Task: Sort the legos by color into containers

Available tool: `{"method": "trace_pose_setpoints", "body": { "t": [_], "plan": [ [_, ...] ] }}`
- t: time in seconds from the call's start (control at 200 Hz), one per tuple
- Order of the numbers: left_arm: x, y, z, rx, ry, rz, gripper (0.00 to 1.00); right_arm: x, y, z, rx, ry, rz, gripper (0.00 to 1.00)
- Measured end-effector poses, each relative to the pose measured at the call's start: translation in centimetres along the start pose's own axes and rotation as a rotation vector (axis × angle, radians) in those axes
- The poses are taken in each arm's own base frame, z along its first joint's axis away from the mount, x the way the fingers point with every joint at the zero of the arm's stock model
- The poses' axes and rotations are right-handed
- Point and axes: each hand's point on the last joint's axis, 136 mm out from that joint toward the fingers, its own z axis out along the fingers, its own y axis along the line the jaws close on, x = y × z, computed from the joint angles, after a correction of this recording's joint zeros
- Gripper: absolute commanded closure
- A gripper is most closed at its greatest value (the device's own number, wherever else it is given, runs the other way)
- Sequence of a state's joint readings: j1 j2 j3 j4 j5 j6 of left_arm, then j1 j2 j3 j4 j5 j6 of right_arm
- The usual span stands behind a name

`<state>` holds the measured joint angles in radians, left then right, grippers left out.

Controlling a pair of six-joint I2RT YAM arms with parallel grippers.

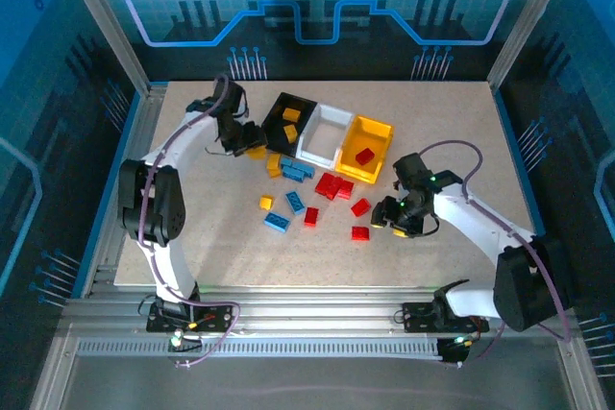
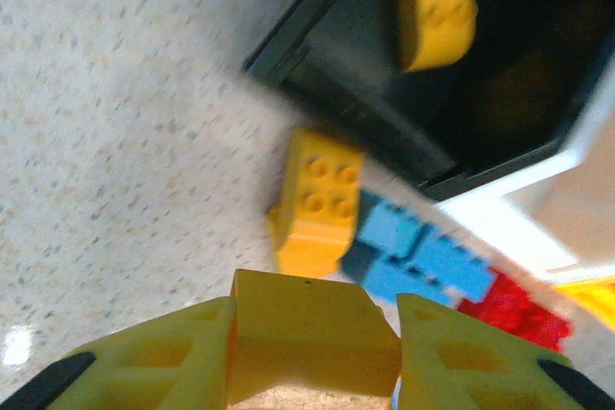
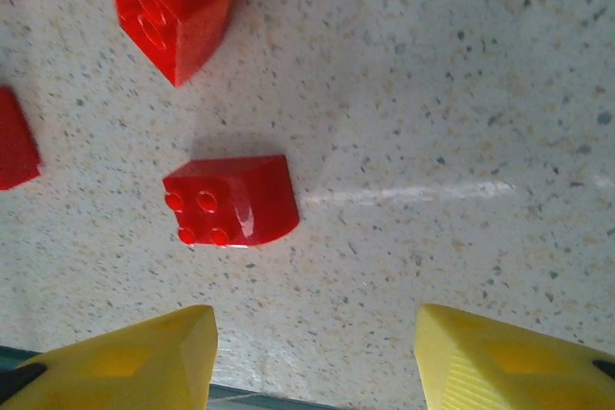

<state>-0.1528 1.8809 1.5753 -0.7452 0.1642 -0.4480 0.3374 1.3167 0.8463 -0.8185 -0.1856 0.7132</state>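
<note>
White arms [image 1: 183, 146], perhaps purplish cables [image 1: 144, 228]

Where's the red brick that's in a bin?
Top view: the red brick lies inside the yellow bin, rightmost of three, beside the white bin.

Three bins stand in a row at twelve o'clock of the table's [image 1: 461, 141] middle, seemingly wall to wall: the left bin [image 1: 306, 106], the middle bin [image 1: 325, 132] at its four o'clock, and the right bin [image 1: 377, 136] at four o'clock again. In the left bin lie two bricks [image 1: 290, 115]; in the right bin lies a single brick [image 1: 364, 156]. The loose bricks [image 1: 336, 184] are strewn on the table at six o'clock of the row. The left gripper [image 2: 315, 348] is at seven o'clock of the left bin, with a held brick [image 2: 312, 314] between its fingers. The right gripper [image 3: 317, 333] hangs at five o'clock of the right bin, fingers apart over the table, with a lone brick [image 3: 231, 201] at its eleven o'clock.
</note>
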Motion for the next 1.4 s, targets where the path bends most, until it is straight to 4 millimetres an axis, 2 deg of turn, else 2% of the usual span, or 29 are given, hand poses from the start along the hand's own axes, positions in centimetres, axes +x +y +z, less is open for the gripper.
{"method": "trace_pose_setpoints", "body": {
  "t": [0.17, 0.235, 0.325, 0.38, 0.495, 0.63, 0.79, 1.036, 1.256, 1.401],
  "plan": [
    [-6.1, -6.2, -2.5, 0.105, -0.13, 0.043, 0.66, -2.1, 1.7, -1.1, -0.033, -0.037, -0.027, 0.42],
    [-7.5, -8.4, -2.2, 0.133, -0.157, 0.069, 0.66, -2.7, 2.1, -1.4, -0.045, -0.052, -0.028, 0.42],
    [-8.2, -9.8, -0.5, 0.143, -0.152, 0.087, 0.66, -3.0, 2.4, -1.9, -0.057, -0.06, -0.029, 0.42],
    [-8.2, -9.9, 0.9, 0.136, -0.133, 0.089, 0.66, -3.3, 2.7, -2.3, -0.062, -0.066, -0.036, 0.42],
    [-7.9, -8.9, 4.1, 0.096, -0.081, 0.07, 0.66, -3.9, 3.4, -3.2, -0.078, -0.092, -0.057, 0.42],
    [-7.5, -8.0, 5.9, 0.066, -0.044, 0.039, 0.65, -3.6, 3.0, -3.7, -0.083, -0.105, -0.054, 0.42],
    [-7.5, -8.0, 5.8, 0.06, -0.046, 0.038, 0.65, -1.9, 1.4, -3.9, -0.087, -0.117, -0.043, 0.42],
    [-7.6, -9.2, 5.2, 0.071, -0.064, 0.056, 0.65, 0.6, -1.7, -2.7, -0.071, -0.105, 0.013, 0.41],
    [-8.3, -10.9, 4.0, 0.096, -0.103, 0.071, 0.65, 1.7, -2.9, -2.2, -0.084, -0.098, 0.048, 0.41],
    [-8.5, -10.9, 4.7, 0.094, -0.1, 0.052, 0.65, 1.6, -3.0, -2.4, -0.083, -0.098, 0.053, 0.41]
  ]
}}
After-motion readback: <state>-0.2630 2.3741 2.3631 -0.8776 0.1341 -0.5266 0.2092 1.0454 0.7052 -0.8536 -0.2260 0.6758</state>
